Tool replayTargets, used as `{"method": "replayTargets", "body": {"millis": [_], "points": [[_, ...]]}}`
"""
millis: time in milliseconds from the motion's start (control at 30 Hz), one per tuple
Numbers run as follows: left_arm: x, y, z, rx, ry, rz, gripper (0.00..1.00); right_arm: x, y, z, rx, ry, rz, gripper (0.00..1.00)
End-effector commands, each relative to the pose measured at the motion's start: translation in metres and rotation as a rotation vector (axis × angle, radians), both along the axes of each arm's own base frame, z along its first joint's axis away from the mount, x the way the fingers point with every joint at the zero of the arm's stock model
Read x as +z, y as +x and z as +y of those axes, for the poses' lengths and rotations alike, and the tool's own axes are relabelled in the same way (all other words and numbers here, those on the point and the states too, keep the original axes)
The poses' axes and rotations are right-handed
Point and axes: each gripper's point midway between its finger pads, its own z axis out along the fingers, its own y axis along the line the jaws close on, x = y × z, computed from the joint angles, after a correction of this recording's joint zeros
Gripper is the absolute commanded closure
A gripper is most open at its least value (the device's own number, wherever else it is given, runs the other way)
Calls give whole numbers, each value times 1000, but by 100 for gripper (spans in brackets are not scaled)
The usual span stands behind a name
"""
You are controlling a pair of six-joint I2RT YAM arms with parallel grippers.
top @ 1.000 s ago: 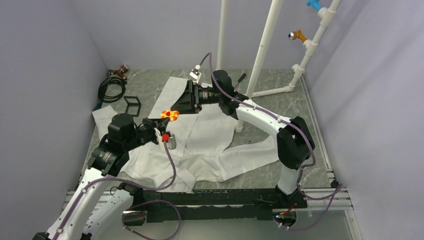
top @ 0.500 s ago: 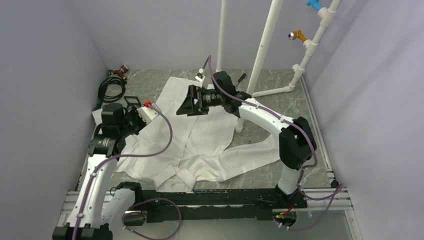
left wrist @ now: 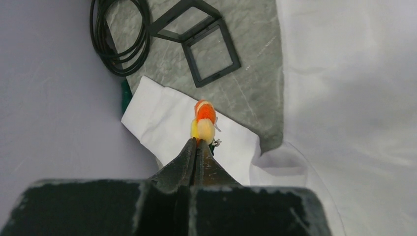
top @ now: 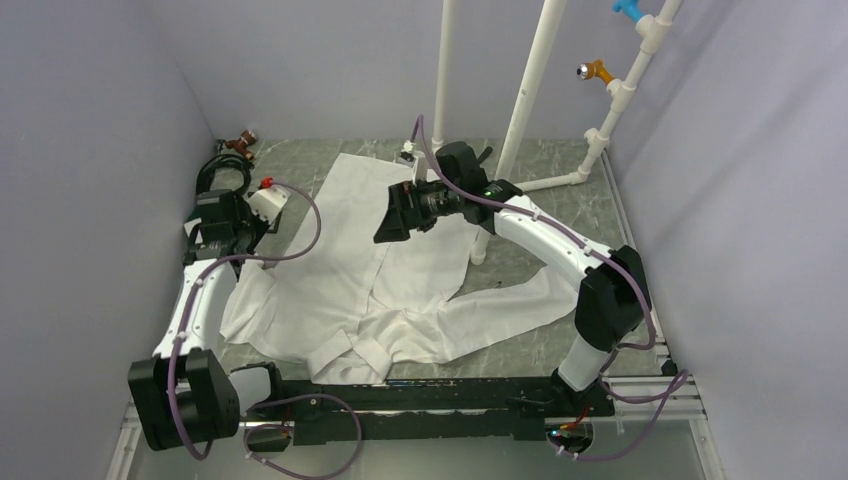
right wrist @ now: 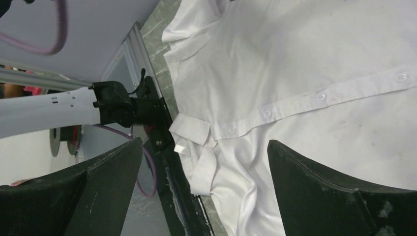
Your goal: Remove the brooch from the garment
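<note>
The brooch (left wrist: 204, 123), an orange and yellow flower, sticks out past the tips of my left gripper (left wrist: 198, 142), whose jaws are shut on it. It hangs over a white sleeve end of the garment (left wrist: 162, 115) near the left wall. In the top view the left gripper (top: 218, 212) is at the table's far left and the brooch is hidden by it. The garment (top: 400, 290) lies spread and wrinkled across the table. My right gripper (top: 395, 215) hovers over the shirt's middle, open with nothing between its fingers (right wrist: 98, 187), and the button placket (right wrist: 319, 98) lies below.
A black cable coil (left wrist: 118, 39) and two black square frames (left wrist: 209, 49) lie just beyond the left gripper. The left wall (left wrist: 44, 108) is close beside it. A white pipe stand (top: 520, 100) rises behind the right arm. A small brown object (top: 240, 143) sits in the back left corner.
My left arm swung from the shirt's middle to the far left edge, carrying the brooch. My right gripper opened wide and drew slightly right.
</note>
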Motion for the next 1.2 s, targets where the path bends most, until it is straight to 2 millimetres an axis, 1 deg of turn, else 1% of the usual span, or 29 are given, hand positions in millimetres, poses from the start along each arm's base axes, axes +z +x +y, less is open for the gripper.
{"method": "replayTargets", "body": {"millis": [0,133,167,200,300,433,633,767,900,1167], "points": [[9,33,24,77,81,-104,100,17,4,-19,-9,0,-127,0],[-5,54,39,128,130,-81,100,16,8,-27,-29,-2,-121,0],[-6,59,41,129,134,-81,100,16,9,-29,-34,-3,-121,0],[-12,64,41,119,135,-66,100,16,11,-31,-40,-3,-122,0],[-21,76,36,98,131,-46,100,16,13,-37,-56,-3,-127,0],[-26,91,37,111,163,-60,100,18,11,-41,-59,5,-139,0],[-40,105,33,88,209,-45,100,21,6,-43,-47,12,-151,0],[-43,115,36,112,223,-60,100,23,6,-43,-44,14,-157,0],[-48,124,34,100,240,-65,100,25,7,-42,-42,16,-154,0],[-59,131,30,75,250,-47,100,22,9,-38,-33,16,-134,0]]}}
